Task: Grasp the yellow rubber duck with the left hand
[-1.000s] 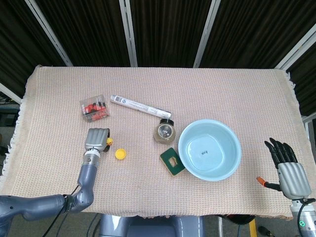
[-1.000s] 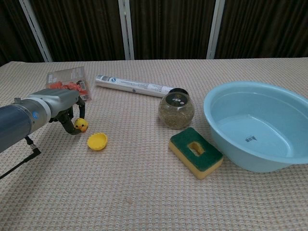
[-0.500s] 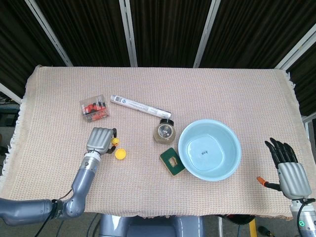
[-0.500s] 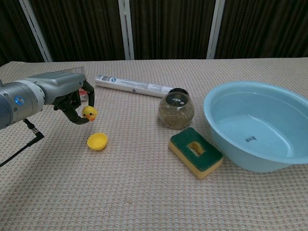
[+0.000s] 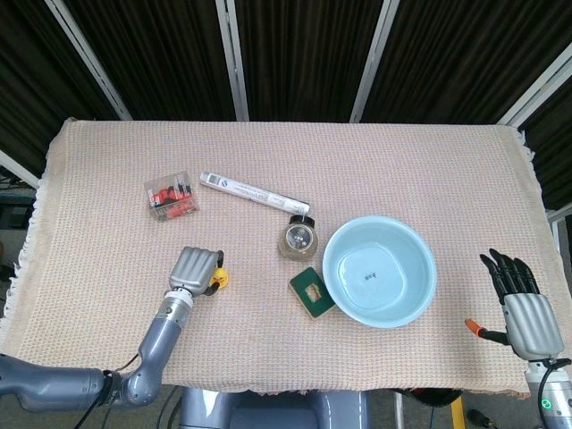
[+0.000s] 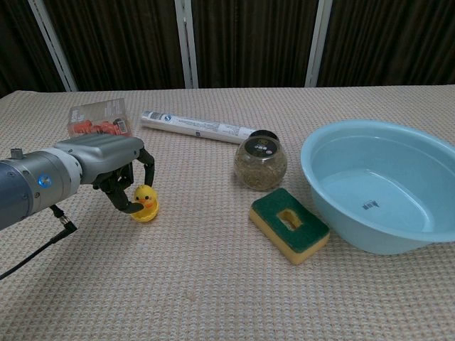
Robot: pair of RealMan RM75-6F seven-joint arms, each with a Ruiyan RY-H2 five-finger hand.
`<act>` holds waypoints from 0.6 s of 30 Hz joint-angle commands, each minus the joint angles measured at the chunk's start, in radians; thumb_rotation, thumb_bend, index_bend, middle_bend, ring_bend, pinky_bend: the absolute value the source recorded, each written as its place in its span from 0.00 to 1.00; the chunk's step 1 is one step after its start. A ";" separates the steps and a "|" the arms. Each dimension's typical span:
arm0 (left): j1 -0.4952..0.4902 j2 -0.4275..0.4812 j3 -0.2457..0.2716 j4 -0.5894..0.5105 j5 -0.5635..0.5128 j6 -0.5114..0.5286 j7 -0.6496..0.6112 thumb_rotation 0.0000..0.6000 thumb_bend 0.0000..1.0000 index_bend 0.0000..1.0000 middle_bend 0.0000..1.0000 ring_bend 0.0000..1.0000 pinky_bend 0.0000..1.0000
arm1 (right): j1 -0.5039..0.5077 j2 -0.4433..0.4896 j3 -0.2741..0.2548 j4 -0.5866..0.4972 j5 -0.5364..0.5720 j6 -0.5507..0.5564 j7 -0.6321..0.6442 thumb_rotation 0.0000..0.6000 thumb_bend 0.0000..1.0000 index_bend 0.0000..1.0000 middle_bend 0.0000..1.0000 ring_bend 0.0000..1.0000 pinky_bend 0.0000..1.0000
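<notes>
The yellow rubber duck (image 6: pixel 146 199) stands upright at the front left of the table, pinched between the curled fingers (image 6: pixel 147 162) and thumb of my left hand (image 6: pixel 106 160). From the head view the duck (image 5: pixel 219 278) peeks out at the right side of that hand (image 5: pixel 196 268). It sits right over the spot of a yellow cap (image 6: pixel 145 215), whose rim just shows under it; whether they touch I cannot tell. My right hand (image 5: pixel 521 299) hangs off the table's front right corner, fingers apart and holding nothing.
A clear box of red pieces (image 5: pixel 171 197) and a white tube (image 5: pixel 255 192) lie behind the left hand. A glass jar (image 6: pixel 260 163), a green and yellow sponge (image 6: pixel 288 224) and a light blue basin (image 6: pixel 441 156) fill the middle and right.
My left hand lifted the duck off the cloth, carried it right and toward the front edge, then came down with it over the yellow cap. The right hand has not moved.
</notes>
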 commanded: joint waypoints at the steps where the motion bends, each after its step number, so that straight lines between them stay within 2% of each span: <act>1: -0.006 -0.009 0.004 0.007 -0.005 0.001 0.003 1.00 0.36 0.49 0.91 0.78 0.66 | 0.000 0.000 0.000 -0.001 0.001 0.000 0.001 1.00 0.05 0.02 0.00 0.00 0.03; 7: -0.015 -0.018 0.006 0.020 -0.037 0.008 0.018 1.00 0.36 0.48 0.91 0.78 0.66 | 0.000 0.002 0.001 -0.003 0.002 -0.001 0.004 1.00 0.05 0.02 0.00 0.00 0.03; 18: -0.023 -0.003 0.011 0.016 -0.058 0.016 0.022 1.00 0.33 0.38 0.91 0.78 0.66 | -0.001 0.001 0.001 -0.002 0.000 0.001 0.001 1.00 0.05 0.02 0.00 0.00 0.03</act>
